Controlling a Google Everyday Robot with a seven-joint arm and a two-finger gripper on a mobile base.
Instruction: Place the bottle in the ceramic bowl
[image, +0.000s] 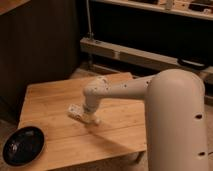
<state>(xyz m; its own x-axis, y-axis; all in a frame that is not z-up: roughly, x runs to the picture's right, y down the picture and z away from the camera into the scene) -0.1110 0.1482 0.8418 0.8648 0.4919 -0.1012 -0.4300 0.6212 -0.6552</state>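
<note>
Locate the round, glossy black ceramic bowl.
Camera view, lower left: the ceramic bowl sits on the light wooden table's near corner, apart from the gripper, which is low over the table's middle, up and right of it.
</note>
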